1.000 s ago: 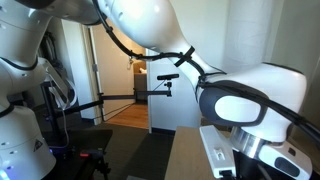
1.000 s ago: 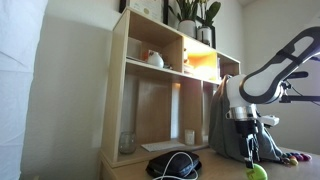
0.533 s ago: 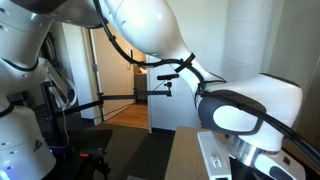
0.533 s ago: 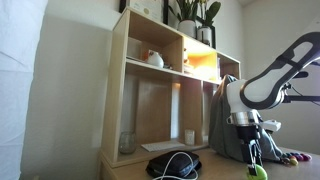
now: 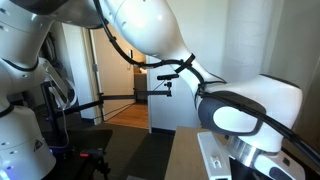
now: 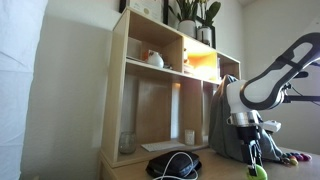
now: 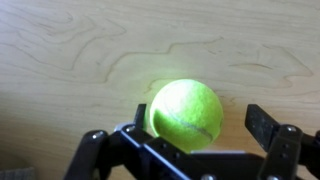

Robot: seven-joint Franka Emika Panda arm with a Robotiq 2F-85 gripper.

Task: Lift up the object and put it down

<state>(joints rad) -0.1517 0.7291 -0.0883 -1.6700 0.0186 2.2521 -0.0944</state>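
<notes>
Tennis ball (image 7: 186,113), yellow-green, lies on the pale wooden bench (image 7: 80,50) between the two fingers of the end effector (image 7: 200,120).

In an exterior view a tall wooden shelf unit (image 6: 160,90) stands at the back of the bench, with green plants (image 6: 190,12) on its top and one compartment lit in orange. The white robot arm (image 6: 265,85) bends down from the side of the picture. In an exterior view taken from very near, the same arm (image 5: 150,25) fills most of the frame, and only a corner of the bench (image 5: 185,155) shows under it.

A dark bag (image 6: 225,130) stands beside the shelf unit, just behind the arm's wrist. A black pouch with a white cable on it lies on the bench before the shelf unit, well apart from the ball.

The end effector (image 6: 256,158) points straight down, and the ball (image 6: 258,172) sits directly below it on the bench. In the wrist view the jaws stand wide. The ball is nearer to the finger at the picture's left, just beside it or touching it, I cannot tell which. A clear gap stays between the ball and the other of the fingers (image 7: 262,122). Nothing is gripped.
</notes>
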